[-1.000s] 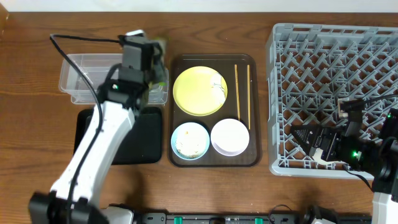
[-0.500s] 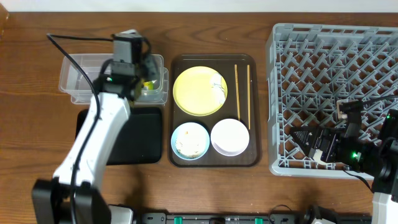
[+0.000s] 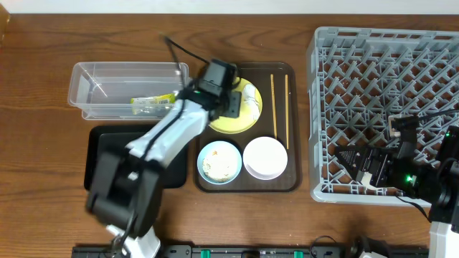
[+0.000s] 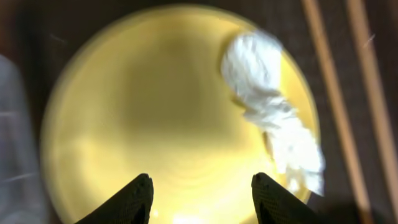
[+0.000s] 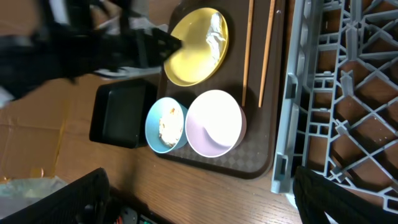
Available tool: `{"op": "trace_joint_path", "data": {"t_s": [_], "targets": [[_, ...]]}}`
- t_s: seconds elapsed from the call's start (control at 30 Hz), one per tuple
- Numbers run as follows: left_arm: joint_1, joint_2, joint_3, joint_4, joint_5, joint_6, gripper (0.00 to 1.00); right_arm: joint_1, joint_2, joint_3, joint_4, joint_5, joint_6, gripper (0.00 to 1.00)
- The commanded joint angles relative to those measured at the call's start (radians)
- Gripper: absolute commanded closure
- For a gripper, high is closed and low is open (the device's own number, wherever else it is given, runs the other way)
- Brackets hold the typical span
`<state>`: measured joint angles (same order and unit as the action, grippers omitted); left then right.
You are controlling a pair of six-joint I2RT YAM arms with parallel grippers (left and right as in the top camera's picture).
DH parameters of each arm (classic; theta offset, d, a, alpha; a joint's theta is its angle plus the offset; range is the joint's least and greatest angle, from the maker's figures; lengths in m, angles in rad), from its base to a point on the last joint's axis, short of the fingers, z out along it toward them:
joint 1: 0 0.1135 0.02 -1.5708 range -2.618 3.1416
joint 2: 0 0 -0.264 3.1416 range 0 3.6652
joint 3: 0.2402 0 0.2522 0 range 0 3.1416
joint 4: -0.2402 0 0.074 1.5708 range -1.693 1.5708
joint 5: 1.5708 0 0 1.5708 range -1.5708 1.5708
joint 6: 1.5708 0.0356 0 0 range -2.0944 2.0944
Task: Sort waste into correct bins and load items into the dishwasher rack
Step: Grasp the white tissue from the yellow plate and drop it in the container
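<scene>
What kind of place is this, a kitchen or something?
Probably a robot test bench staged for dish clearing: a dishwasher rack, a brown tray and a food-soiled bowl on a plain wooden table.

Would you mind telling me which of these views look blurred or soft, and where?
Left wrist: the yellow plate, white paper scrap and chopsticks are all soft. Right wrist: the left arm is a dark smear, while the white bowl and rack are crisp. Overhead: evenly lit and sharp, only the left arm slightly blurred.
</scene>
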<state>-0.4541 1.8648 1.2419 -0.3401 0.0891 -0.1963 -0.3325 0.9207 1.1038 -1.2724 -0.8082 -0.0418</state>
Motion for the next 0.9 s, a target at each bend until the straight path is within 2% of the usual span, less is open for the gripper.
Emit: {"op": "trace_joint_path", "data": {"t_s": [0.0,0.23,0.5,0.67,0.77,0.87], "targets": [[-0.026,0.04,0.006,0.033,0.031,0.031,0.45,-0.006,-0.005,0.008,-0.003,-0.003,-0.02,0.08],[-0.038,0.042,0.006,0.097,0.032,-0.074,0.43,-0.006,-0.005,0.008,-0.004,-0.003,-0.02,0.07],[-0.058,0.112,0.006,0.209,0.031,-0.098,0.36,-0.006,-0.005,0.008,-0.007,-0.003,-0.02,0.07],[-0.058,0.158,0.006,0.24,0.043,-0.127,0.36,-0.006,-0.005,0.008,-0.007,-0.003,-0.02,0.07],[-0.058,0.17,0.006,0.237,0.042,-0.127,0.43,-0.006,-0.005,0.008,-0.007,-0.003,-0.02,0.07],[-0.058,0.17,0.006,0.225,0.041,-0.126,0.56,-0.006,-0.005,0.008,-0.007,-0.003,-0.02,0.07]]}}
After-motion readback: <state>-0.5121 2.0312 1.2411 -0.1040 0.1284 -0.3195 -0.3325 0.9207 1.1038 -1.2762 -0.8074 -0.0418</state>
